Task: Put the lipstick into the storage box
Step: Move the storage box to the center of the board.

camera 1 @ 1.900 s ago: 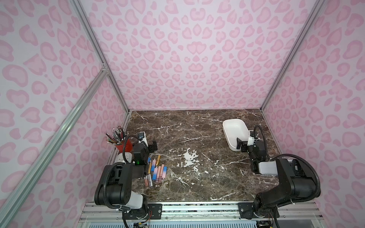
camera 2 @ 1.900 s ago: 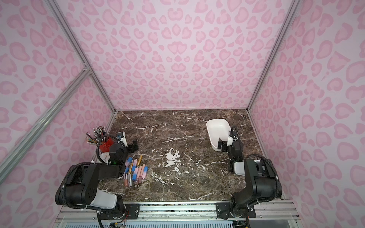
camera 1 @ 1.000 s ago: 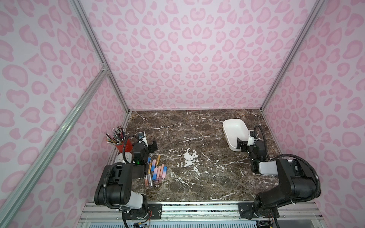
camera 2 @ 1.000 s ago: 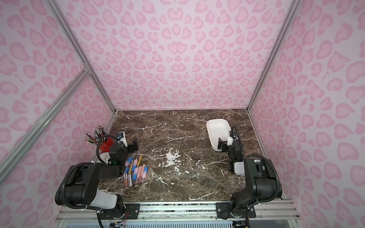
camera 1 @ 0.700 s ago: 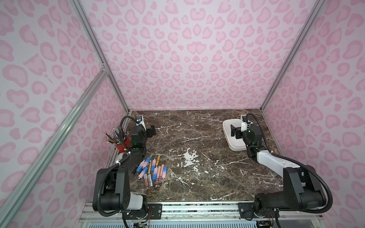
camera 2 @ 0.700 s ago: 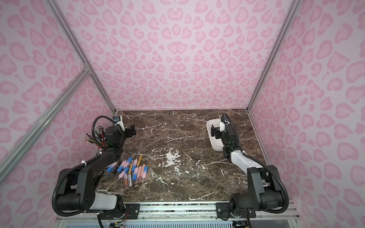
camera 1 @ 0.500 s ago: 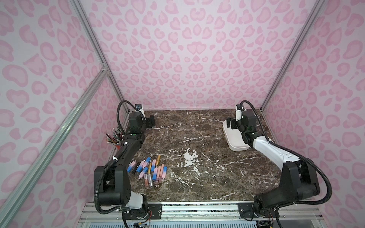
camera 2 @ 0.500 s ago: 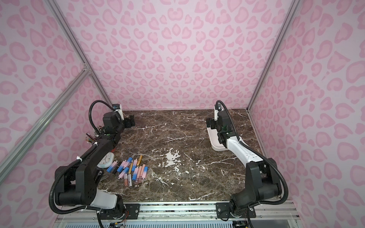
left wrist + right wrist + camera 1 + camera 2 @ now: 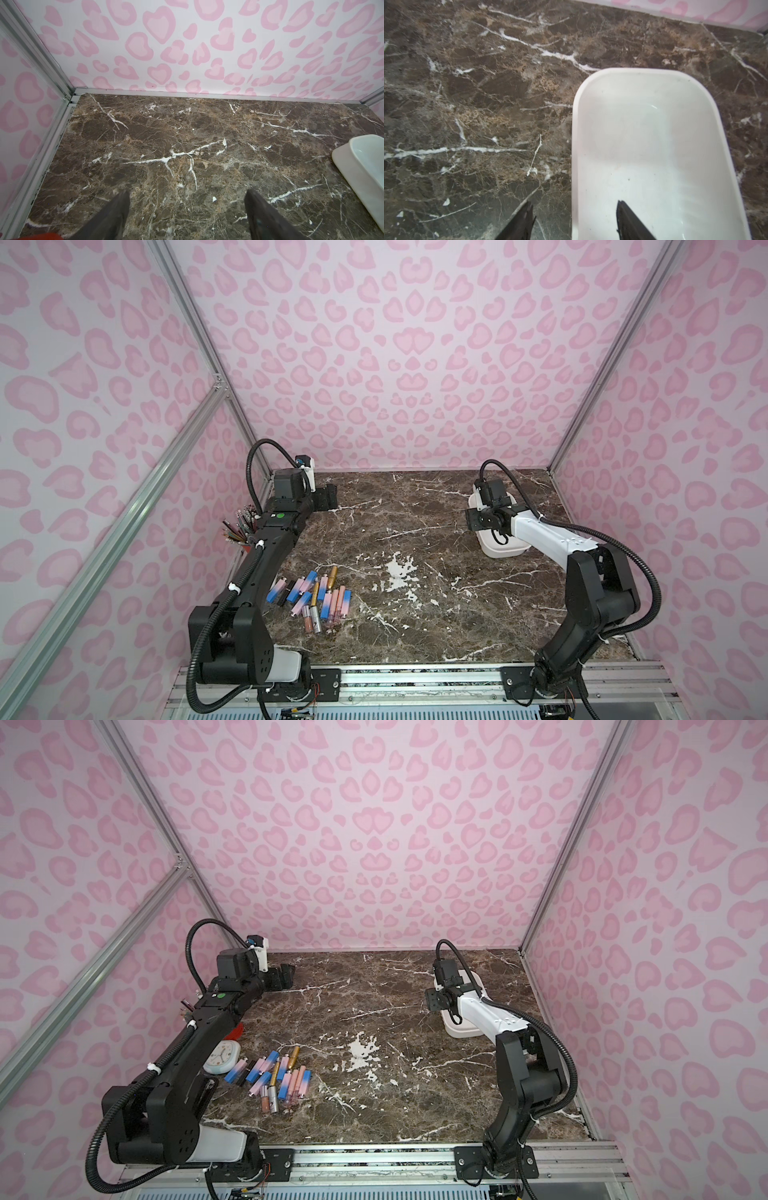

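Note:
Several lipstick tubes [image 9: 311, 599], pink, blue and gold, lie in a loose pile on the marble at the front left, also seen in a top view [image 9: 276, 1077]. The white storage box [image 9: 505, 549] sits at the right and looks empty in the right wrist view [image 9: 654, 135]. My right gripper [image 9: 471, 522] hangs open over the box's left wall, whose rim shows between its jaws [image 9: 574, 209]. My left gripper [image 9: 330, 497] hovers open over bare marble at the far left, with nothing between its fingers [image 9: 187, 207]. Neither gripper is near the lipsticks.
A cup of pencils [image 9: 239, 526] stands by the left wall beside my left arm, its red body [image 9: 237, 1031] partly hidden. A small round white clock [image 9: 222, 1054] lies next to the lipstick pile. Pink patterned walls close in three sides.
Both arms have unfolded from the front edge and reached towards the back. The left gripper went to the far left, the right gripper up over the storage box.

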Robot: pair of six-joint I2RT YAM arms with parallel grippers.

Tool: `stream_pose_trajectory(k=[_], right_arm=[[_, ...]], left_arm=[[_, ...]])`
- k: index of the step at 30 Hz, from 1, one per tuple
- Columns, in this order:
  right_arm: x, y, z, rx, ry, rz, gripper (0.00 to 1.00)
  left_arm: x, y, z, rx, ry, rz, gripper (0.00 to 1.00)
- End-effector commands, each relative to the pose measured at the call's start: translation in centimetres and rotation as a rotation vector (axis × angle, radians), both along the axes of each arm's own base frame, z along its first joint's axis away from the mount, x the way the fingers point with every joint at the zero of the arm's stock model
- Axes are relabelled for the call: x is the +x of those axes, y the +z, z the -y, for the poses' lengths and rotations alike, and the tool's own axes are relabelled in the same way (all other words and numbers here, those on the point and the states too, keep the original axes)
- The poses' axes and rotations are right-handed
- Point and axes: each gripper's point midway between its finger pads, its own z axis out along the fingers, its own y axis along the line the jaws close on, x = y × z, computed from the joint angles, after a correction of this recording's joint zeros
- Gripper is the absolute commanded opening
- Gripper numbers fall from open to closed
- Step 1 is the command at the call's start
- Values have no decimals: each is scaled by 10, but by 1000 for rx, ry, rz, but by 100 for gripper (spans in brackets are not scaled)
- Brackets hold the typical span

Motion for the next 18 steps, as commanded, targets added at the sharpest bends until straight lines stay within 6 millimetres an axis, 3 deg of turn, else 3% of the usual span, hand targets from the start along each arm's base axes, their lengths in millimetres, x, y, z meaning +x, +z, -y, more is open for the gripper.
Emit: stream_pose_trajectory(k=[1,6,11,13,18], right_arm=[[-2,-17,8,11,-56,-54,66],[4,-38,3,46,-48,-132,52],[12,-45,-6,86,-58,-149,38],[14,-45,-14,100,-46,-155,32],[12,-47,-45,110,3,-176,26]], left_arm=[[-5,-1,3,-8,-10,-24,89],[-7,-9,5,-10,-16,-50,89],[-11,-11,3,6,-15,-59,89],[-13,-14,2,18,-11,-65,89],[-20,-18,-3,40,4,-73,89]])
